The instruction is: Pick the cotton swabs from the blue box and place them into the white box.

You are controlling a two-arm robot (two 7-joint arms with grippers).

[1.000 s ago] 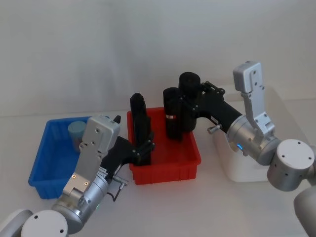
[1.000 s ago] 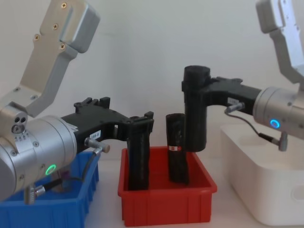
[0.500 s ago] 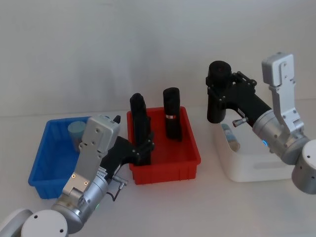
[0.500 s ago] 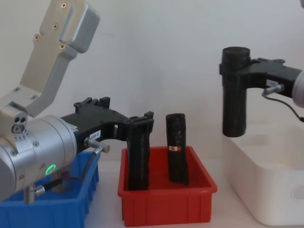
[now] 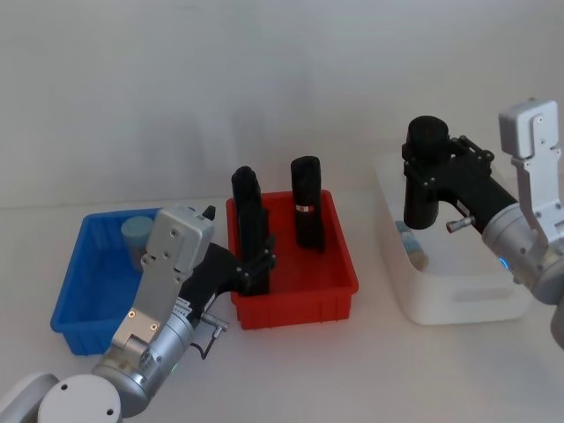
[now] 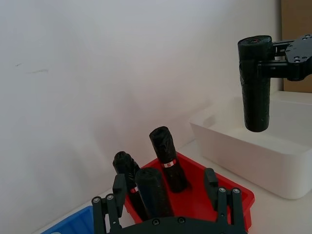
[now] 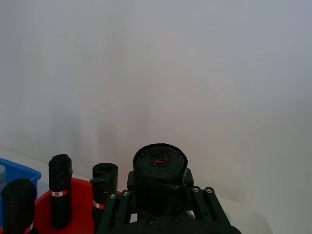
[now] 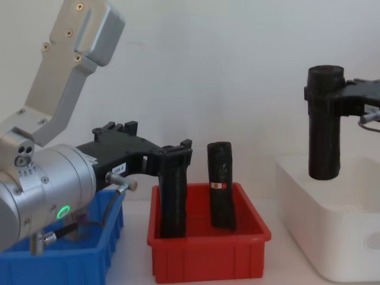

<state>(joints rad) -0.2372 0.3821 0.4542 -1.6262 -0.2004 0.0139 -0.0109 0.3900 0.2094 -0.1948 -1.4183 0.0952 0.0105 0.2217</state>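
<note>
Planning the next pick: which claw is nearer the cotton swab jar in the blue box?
Left. The left claw is over the red bin beside the blue box holding the jar; the right claw hangs over the white box.

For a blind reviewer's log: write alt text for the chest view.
The right gripper, shut on a tall black roll, holds it upright over the white box. The left gripper is open around another black roll standing in the red bin beside a third roll. The blue box sits at the lower left.
</note>
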